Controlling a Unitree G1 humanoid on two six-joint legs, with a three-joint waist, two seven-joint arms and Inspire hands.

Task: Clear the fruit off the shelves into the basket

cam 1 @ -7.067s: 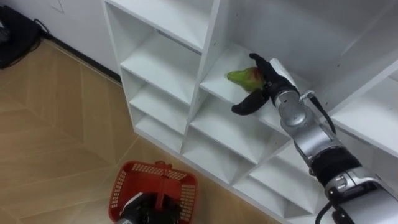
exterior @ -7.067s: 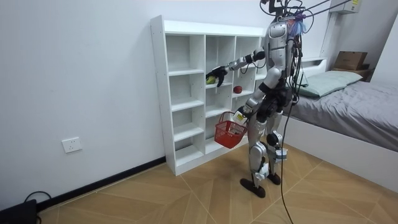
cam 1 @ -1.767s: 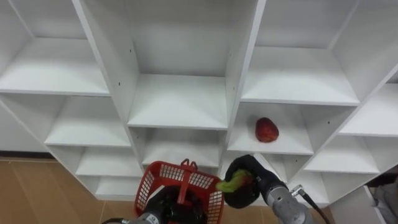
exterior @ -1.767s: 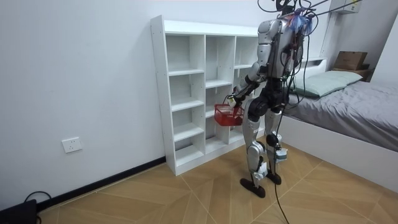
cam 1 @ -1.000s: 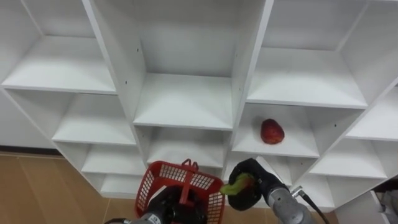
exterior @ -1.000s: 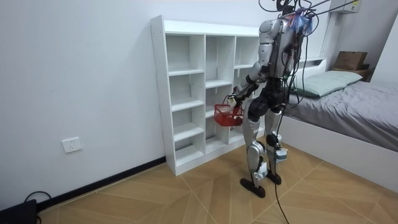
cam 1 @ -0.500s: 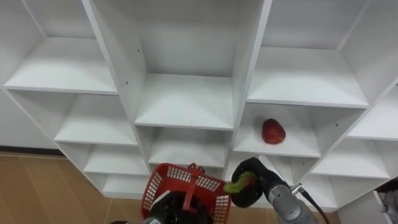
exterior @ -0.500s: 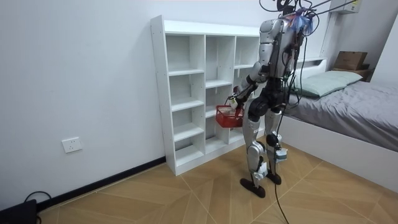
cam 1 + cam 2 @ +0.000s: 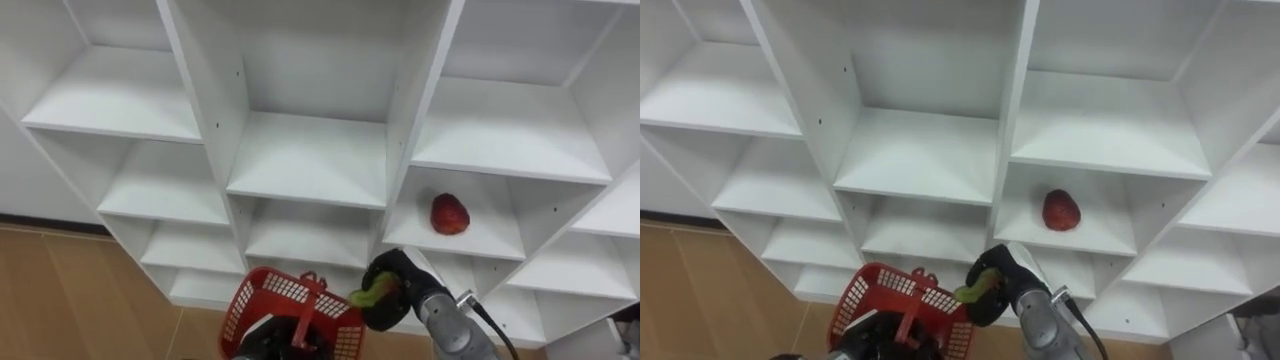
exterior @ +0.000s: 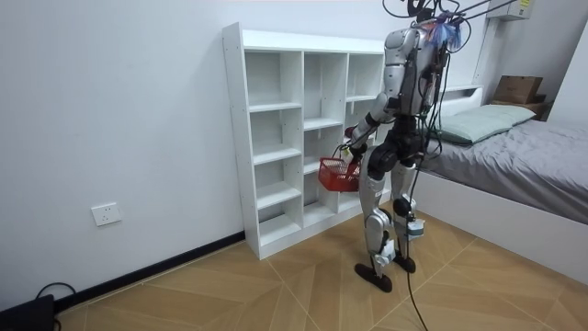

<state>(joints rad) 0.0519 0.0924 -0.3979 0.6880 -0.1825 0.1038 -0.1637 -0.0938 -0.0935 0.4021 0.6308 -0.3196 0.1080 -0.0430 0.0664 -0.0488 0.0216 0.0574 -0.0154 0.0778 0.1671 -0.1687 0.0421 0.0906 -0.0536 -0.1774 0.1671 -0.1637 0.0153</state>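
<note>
My right hand (image 9: 392,292) is curled round the green fruit (image 9: 364,296), right beside the basket (image 9: 266,300). My left hand (image 9: 268,347) is down at the basket, can't tell its grip. A red fruit (image 9: 449,214) sits on the shelf (image 9: 300,160).

1. You will find no text, number or sign in these views that can be read.
2. The yellow sticker (image 10: 526,7) at the top of the room view's right carries marks too small for you to make out.
3. If the cardboard box (image 10: 517,88) by the bed bears any print, it is too small to tell.
</note>
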